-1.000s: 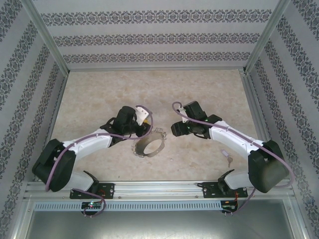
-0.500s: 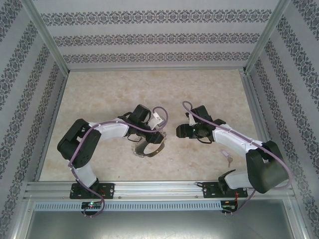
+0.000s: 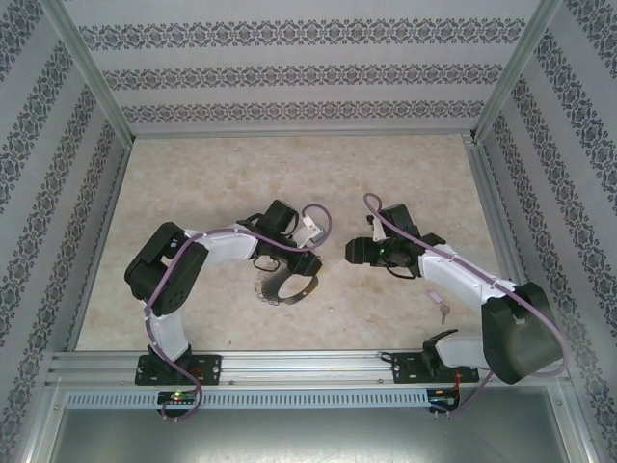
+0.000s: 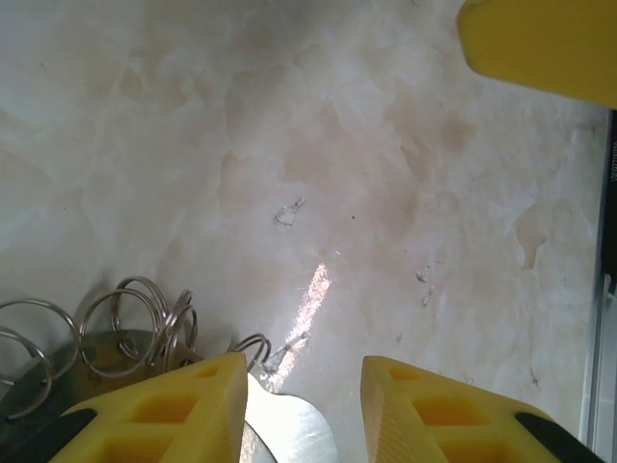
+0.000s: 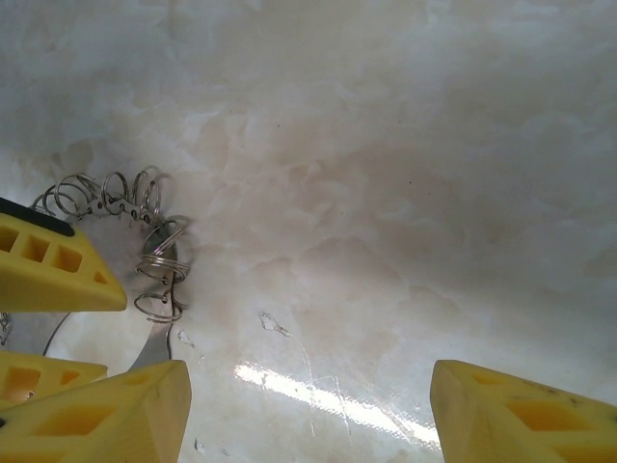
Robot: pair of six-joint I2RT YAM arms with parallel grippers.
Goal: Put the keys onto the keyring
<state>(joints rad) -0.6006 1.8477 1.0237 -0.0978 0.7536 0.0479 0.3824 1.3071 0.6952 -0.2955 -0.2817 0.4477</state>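
Your left arm (image 3: 178, 265) has folded elbow-up. Left claw (image 4: 299, 371) now over hoop (image 3: 291, 292), jaws narrow, rim just inside gap, no clamp seen. Right claw (image 3: 354, 253) backed off slightly, wide, empty. Key (image 3: 444, 311) loose on table (image 3: 193, 183), well apart from hoop. Judgement: hoop covered, you still need to fetch key.

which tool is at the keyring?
The left tool, straddling the rim of the keyring; the right tool hangs open beside it, apart.
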